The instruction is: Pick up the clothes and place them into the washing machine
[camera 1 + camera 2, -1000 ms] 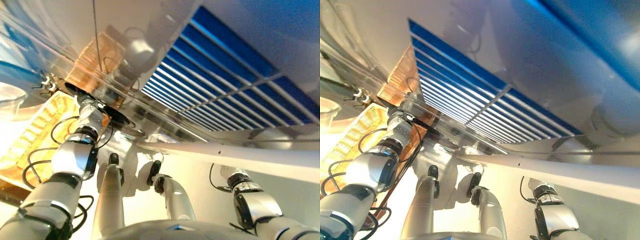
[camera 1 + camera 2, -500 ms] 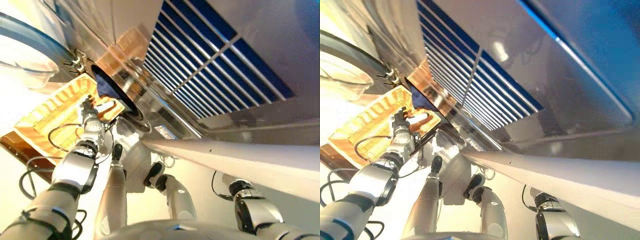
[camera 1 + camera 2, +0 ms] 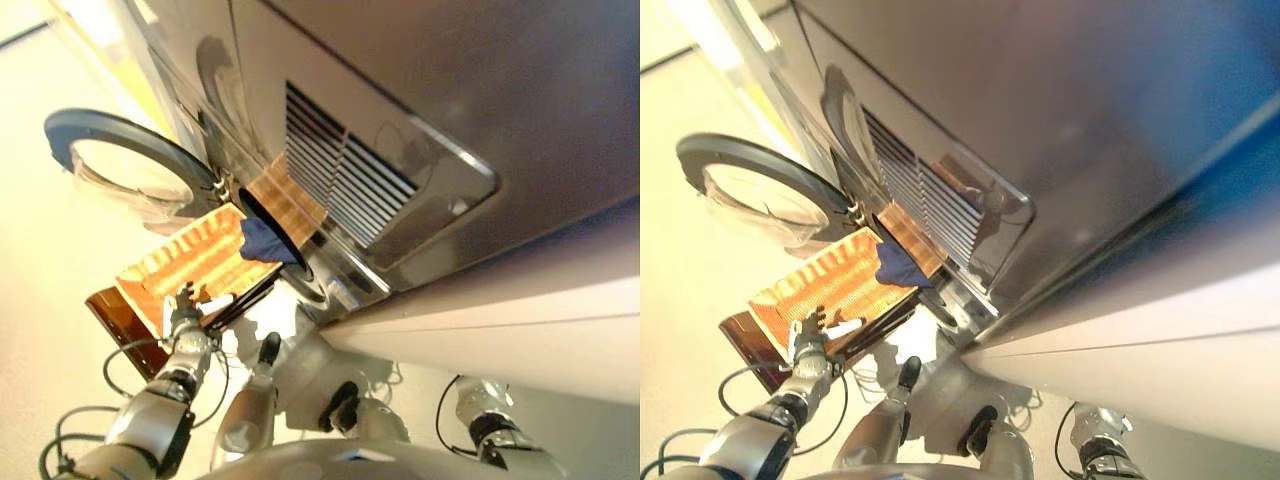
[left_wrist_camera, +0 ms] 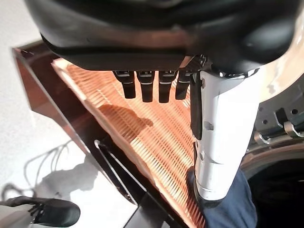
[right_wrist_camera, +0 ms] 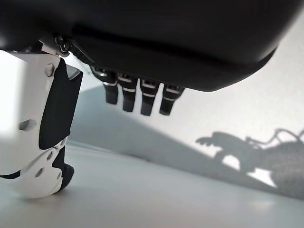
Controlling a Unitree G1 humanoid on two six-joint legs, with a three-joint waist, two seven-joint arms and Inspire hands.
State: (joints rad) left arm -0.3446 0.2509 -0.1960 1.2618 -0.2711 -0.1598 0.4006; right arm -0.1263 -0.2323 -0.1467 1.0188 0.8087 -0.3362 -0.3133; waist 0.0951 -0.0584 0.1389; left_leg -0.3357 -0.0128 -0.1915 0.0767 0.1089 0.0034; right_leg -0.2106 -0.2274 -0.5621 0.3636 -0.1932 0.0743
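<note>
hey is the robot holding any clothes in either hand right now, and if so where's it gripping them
Nothing is held. The left hand is empty above the wicker basket; the right hand is empty too. The dark blue garment hangs at the washing machine opening, apart from both hands.

i see the grey front of the washing machine filling most of my view, tilted steeply, with a panel of dark slats on it. its round door with the dark rim and clear window hangs open to the left of the drum opening. a dark blue cloth lies at the mouth of the drum, over the near edge of a woven orange basket. the basket sits on a dark brown stand. my left hand is low on the left, over the basket's edge; i can't make out its fingers from here
</note>
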